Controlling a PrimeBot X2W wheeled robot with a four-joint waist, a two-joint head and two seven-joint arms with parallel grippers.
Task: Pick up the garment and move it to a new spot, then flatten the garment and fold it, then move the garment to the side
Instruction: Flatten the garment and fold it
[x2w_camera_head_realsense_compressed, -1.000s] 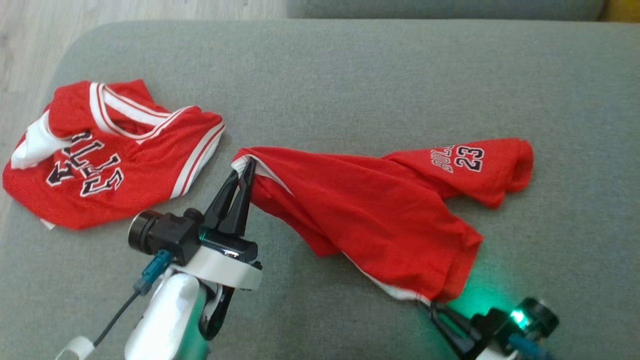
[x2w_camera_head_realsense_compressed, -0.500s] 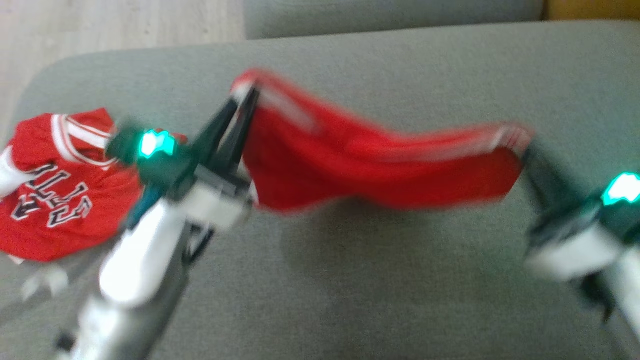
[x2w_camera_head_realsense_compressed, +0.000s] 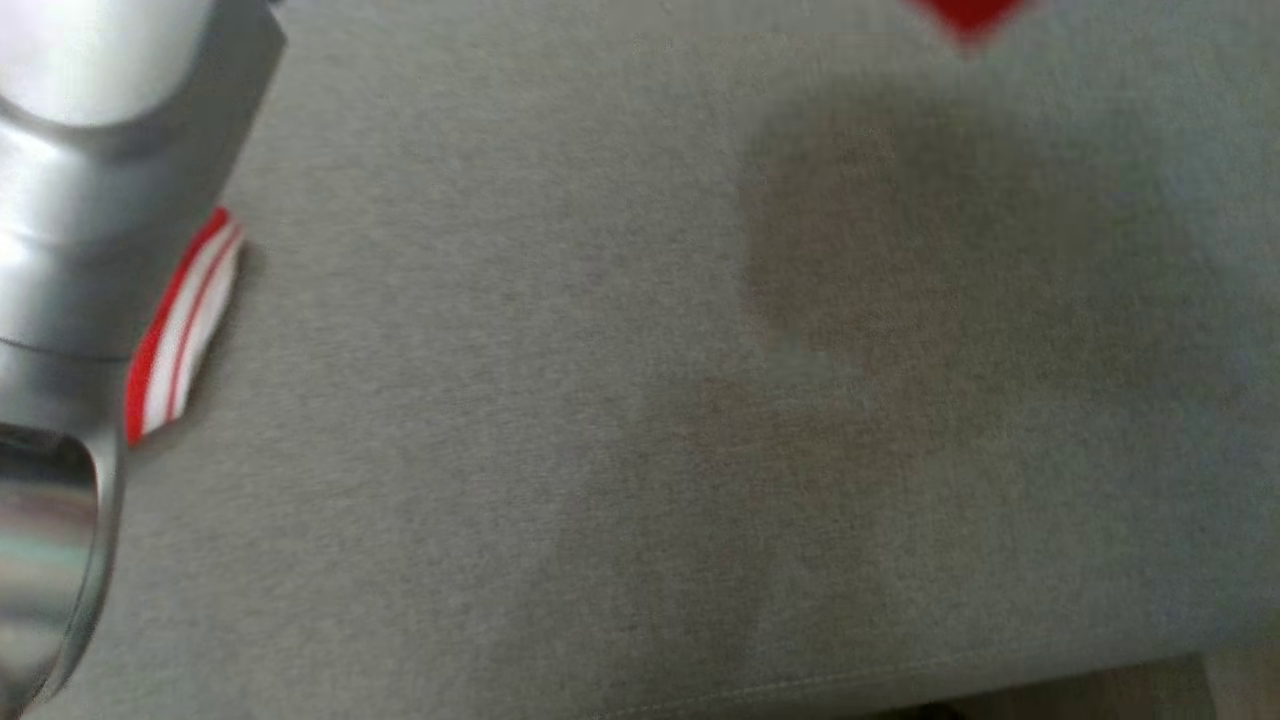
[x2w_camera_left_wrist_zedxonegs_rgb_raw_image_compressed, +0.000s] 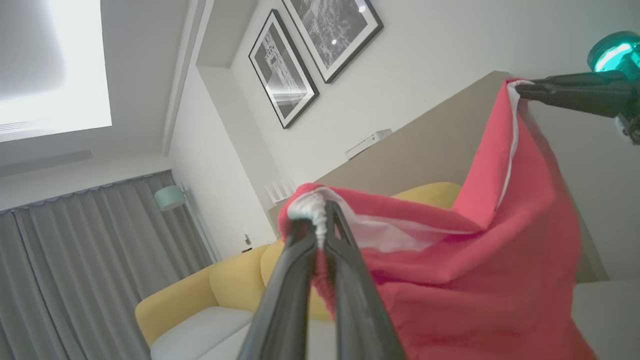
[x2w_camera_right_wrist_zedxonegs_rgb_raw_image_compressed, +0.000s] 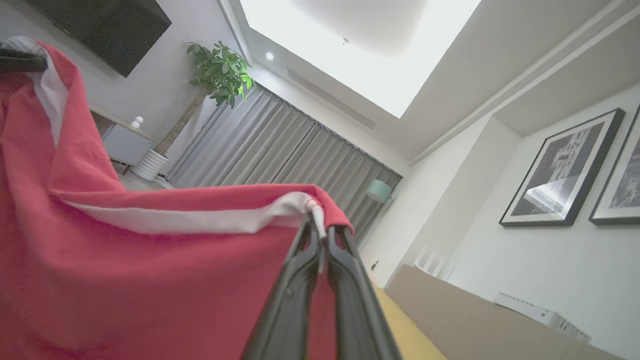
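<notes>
Pointing upward, left claw (x2w_camera_left_wrist_zedxonegs_rgb_raw_image_compressed: 320, 224) and right claw (x2w_camera_right_wrist_zedxonegs_rgb_raw_image_compressed: 321, 234) each pinch the red cloth (x2w_camera_left_wrist_zedxonegs_rgb_raw_image_compressed: 475, 260).

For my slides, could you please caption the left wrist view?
Left hand pinches the white-banded edge of the red garment while the right hand holds another corner aloft.

Grey cushion (x2w_camera_head_realsense_compressed: 640, 420); framed pictures (x2w_camera_left_wrist_zedxonegs_rgb_raw_image_compressed: 282, 70), yellow sofa (x2w_camera_left_wrist_zedxonegs_rgb_raw_image_compressed: 172, 305), potted plant (x2w_camera_right_wrist_zedxonegs_rgb_raw_image_compressed: 220, 75), grey curtains (x2w_camera_right_wrist_zedxonegs_rgb_raw_image_compressed: 270, 150)
</notes>
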